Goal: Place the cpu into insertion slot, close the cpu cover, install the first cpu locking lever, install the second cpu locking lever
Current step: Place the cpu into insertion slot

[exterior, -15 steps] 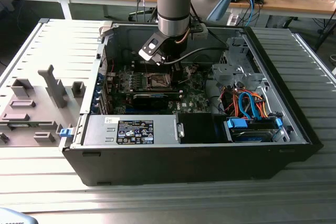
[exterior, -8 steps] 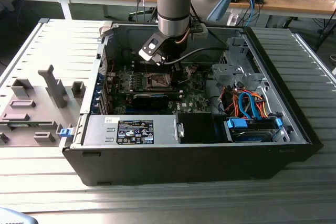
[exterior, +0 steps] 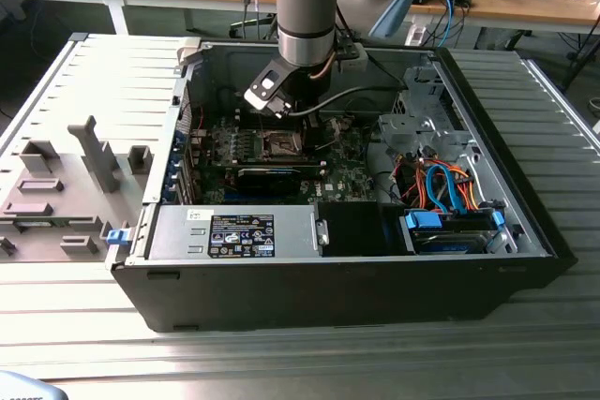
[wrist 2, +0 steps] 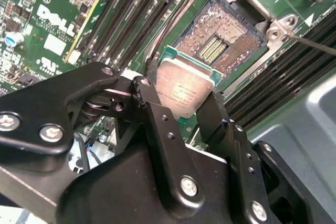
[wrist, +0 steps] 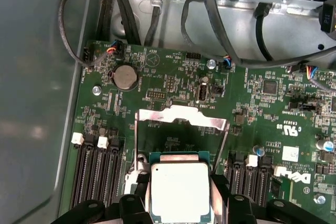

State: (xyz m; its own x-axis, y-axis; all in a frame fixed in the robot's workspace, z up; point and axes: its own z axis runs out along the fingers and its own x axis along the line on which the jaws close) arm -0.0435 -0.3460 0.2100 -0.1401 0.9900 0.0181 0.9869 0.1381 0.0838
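hanging over the open computer case [exterior: 309,292] in the exterior view, the gripper [exterior: 289,111] sits low above the green board, just over the insertion slot [exterior: 284,144]; what it carries is too small to tell there.

in the second wrist view the gripper [wrist 2: 181,103] is clamped on the cpu [wrist 2: 186,90], with a dark finger [wrist 2: 157,124] on each of two opposite edges and the silvery face toward the camera; the chip is tilted, in the air just beside the insertion slot [wrist 2: 223,40]; the slot's brownish contact field lies bare, so the chip is not yet seated.

in the first wrist view the cpu [wrist: 180,190] shows between the fingers; the cpu cover [wrist: 181,118] stands raised beyond it, leaving the socket open.

by its look the chip is light, thin and stiff, with smooth metal that could slip; the green edges seem the right place to hold, with modest force; the socket's fine contacts look like the fragile part, so a skewed or dropped chip would likely be costly.
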